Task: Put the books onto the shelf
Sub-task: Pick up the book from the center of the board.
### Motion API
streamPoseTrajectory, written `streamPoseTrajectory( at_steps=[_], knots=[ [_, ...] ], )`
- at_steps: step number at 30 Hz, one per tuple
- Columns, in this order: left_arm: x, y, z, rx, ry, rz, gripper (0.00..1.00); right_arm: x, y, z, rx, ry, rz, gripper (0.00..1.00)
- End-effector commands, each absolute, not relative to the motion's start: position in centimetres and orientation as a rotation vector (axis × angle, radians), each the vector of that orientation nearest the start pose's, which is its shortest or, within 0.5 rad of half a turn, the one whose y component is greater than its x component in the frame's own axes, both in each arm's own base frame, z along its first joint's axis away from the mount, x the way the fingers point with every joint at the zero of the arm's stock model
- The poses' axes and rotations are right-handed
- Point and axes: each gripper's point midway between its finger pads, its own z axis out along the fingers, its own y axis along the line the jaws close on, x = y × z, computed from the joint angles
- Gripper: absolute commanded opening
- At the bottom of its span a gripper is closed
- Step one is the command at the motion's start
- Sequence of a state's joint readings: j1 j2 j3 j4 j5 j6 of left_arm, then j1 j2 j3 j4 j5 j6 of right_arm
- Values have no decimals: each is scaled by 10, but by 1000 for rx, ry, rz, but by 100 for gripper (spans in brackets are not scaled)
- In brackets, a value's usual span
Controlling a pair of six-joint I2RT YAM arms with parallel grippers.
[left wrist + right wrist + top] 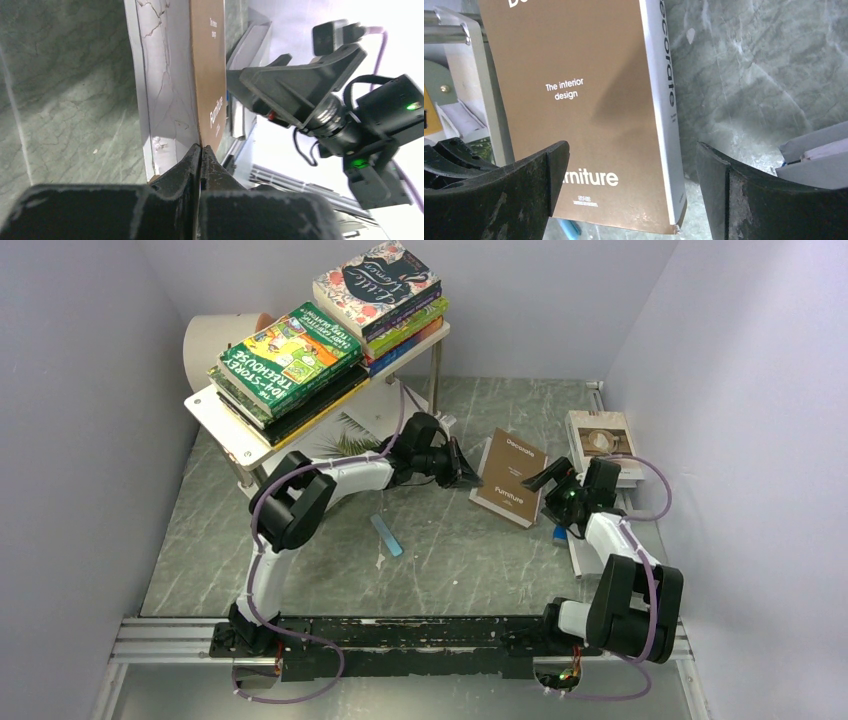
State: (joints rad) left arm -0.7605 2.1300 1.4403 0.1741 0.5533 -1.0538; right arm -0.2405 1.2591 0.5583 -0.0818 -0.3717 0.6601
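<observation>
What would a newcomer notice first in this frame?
A brown book sits right of centre on the table, its cover edge pinched in the left end effector, while the right end effector gapes open beside it. At the back left, colourful books pile high on the white shelf.

Left arm (300, 500): elbow up, forearm reaching forward and to its right. Left gripper (466, 474) has its jaws fully together, pinching the edge of the brown book (510, 477), with the cover caught where the fingertips (192, 157) meet. Right arm (625, 585): elbow folded high near its base, wrist aimed forward and to its left. Right gripper (547, 478) has its jaws spread wide and grips nothing. It faces the left gripper from across the book, near but not touching.
</observation>
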Motion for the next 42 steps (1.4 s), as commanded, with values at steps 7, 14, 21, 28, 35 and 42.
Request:
streamPoseTrajectory(
  at_steps=[7, 14, 21, 28, 35, 42],
  knots=[
    [330, -470, 155, -122, 2397, -1795, 5, 302, 39, 67, 987, 2183, 902, 100],
    [332, -469, 151, -190, 2422, -1796, 5, 306, 75, 102, 1002, 1986, 1332, 100],
    [330, -465, 140, -201, 2442, -1776, 5, 318, 68, 140, 895, 1871, 1297, 100],
    [327, -462, 138, -138, 2452, -1733, 5, 320, 65, 165, 859, 1760, 1310, 76],
    [324, -460, 130, -102, 2468, -1716, 5, 328, 50, 147, 972, 1821, 1165, 80],
    [319, -456, 130, -76, 2471, -1704, 5, 338, 35, 129, 1022, 1844, 1043, 54]
  ],
)
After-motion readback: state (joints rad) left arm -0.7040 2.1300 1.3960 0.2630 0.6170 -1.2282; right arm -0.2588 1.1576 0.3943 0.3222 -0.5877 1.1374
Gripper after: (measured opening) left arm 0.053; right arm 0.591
